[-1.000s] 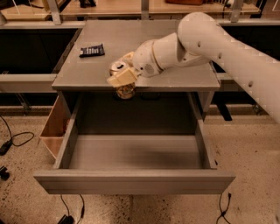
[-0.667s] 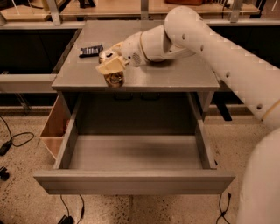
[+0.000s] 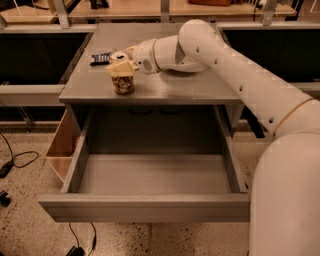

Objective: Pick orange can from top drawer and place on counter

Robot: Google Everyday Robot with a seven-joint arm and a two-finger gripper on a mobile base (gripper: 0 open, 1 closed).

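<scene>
Can [image 3: 123, 85], orange-brown, mottled body, upright, over the front left part of the worktop [image 3: 190, 90], close to its front edge; base at the surface, though whether it rests there fully cannot be told. Upper part of can covered by the pincer [image 3: 121, 70], cream-coloured, which reaches in from the right and is closed around the can's top, holding it. Arm [image 3: 225, 60], white, jointed, running from the pincer back across the worktop's right half and down the right side of the view, where a large white body section fills the lower corner. Worktop grey metal, flat, slightly shiny. Small dark flat object [image 3: 101, 58] lying on the worktop behind the can, just beside the pincer, towards the left rear. Top drawer [image 3: 145, 210], grey metal, wide and shallow, pulled well out below the worktop's front edge, plain front panel nearest the camera, inner floor in view. Wooden side bin [image 3: 62, 145], tan, attached at the left of the cabinet beside the drawer. Dark cables [image 3: 15, 160] on the speckled floor [image 3: 30, 200] to the left. Light wooden tabletop [image 3: 130, 7] behind, along the upper edge.
</scene>
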